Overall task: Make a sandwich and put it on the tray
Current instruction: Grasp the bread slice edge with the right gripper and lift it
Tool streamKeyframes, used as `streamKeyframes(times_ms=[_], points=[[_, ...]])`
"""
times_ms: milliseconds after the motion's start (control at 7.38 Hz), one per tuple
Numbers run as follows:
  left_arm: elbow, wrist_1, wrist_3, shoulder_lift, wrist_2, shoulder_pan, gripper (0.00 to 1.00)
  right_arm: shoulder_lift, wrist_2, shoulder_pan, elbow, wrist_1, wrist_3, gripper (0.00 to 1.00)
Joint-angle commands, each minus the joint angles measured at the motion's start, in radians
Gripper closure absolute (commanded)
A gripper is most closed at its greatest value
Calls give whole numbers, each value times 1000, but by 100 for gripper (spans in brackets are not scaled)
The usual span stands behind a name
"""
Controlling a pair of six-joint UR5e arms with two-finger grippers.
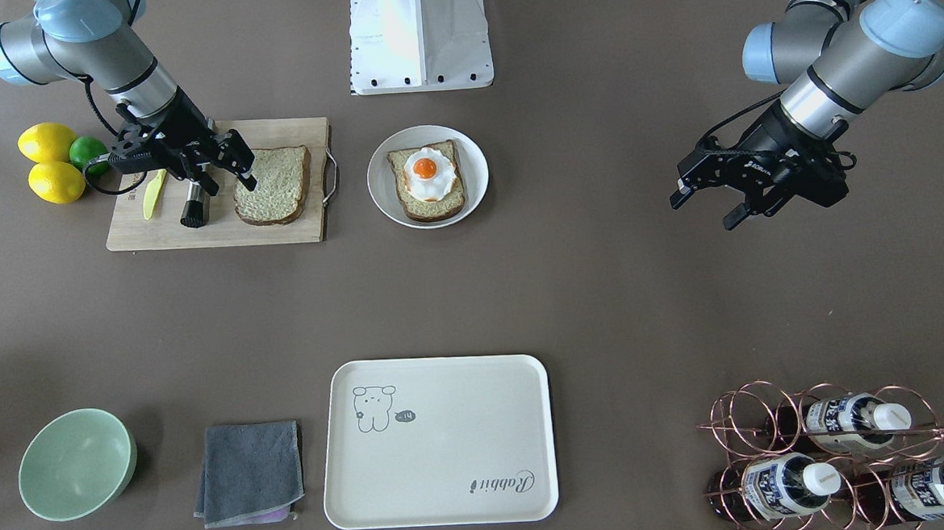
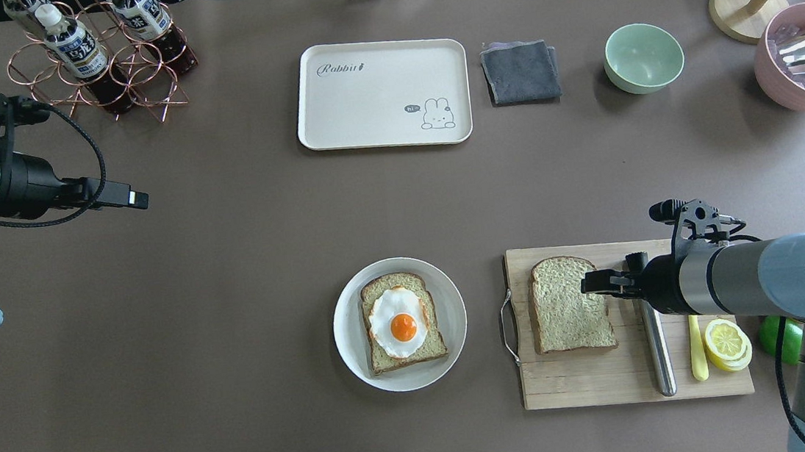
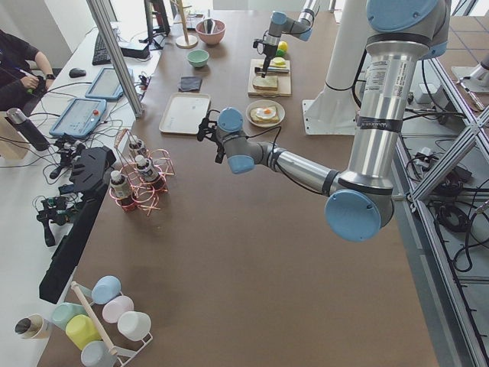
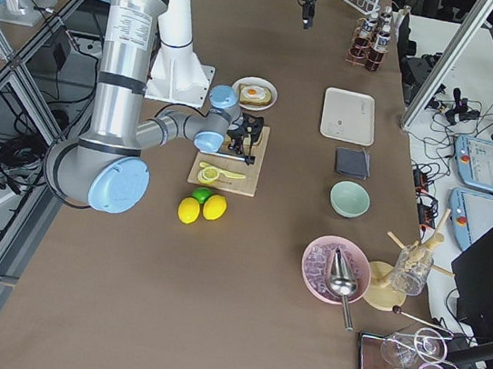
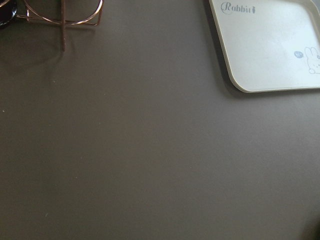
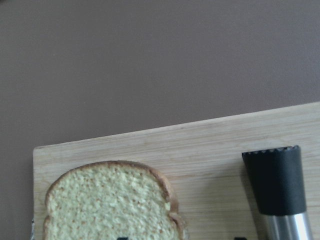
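Observation:
One bread slice [image 1: 274,186] lies flat on the wooden cutting board [image 1: 220,234]; it also shows in the overhead view [image 2: 569,306] and the right wrist view [image 6: 110,205]. The second slice [image 1: 430,206], with the fried egg [image 1: 425,170] on top, sits on the round white plate [image 1: 379,181]. The cream tray [image 1: 441,444] lies empty at the operators' side, also in the left wrist view [image 5: 270,45]. My right gripper [image 1: 229,179] is open, just above the board-side edge of the bare slice. My left gripper [image 1: 703,208] is open and empty, above bare table.
A steel muddler with a black head [image 1: 193,211], a small yellow-green knife [image 1: 153,193], lemons [image 1: 50,162] and a lime sit on or beside the board. A green bowl [image 1: 74,463], a grey cloth [image 1: 248,470] and a copper bottle rack [image 1: 837,456] flank the tray.

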Motion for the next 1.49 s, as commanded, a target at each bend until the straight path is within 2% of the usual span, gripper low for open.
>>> streamKeyframes(times_ms=[0, 135, 542, 677, 812, 948, 1354], points=[[0, 0, 2, 0, 0, 0, 1, 6, -8, -7, -2, -1, 3, 29], [2, 0, 3, -2, 0, 0, 1, 8, -8, -7, -2, -1, 5, 34], [2, 0, 5, -3, 0, 0, 1, 9, -8, -7, -2, -1, 5, 38], [2, 0, 5, -3, 0, 0, 1, 9, -8, -7, 1, -1, 5, 59], [2, 0, 5, -3, 0, 0, 1, 9, -11, -7, 4, -1, 26, 92], [2, 0, 5, -5, 0, 0, 1, 11, -23, -11, 2, -1, 64, 100], [2, 0, 5, -5, 0, 0, 1, 15, -12, 5, 49, -1, 64, 100]])
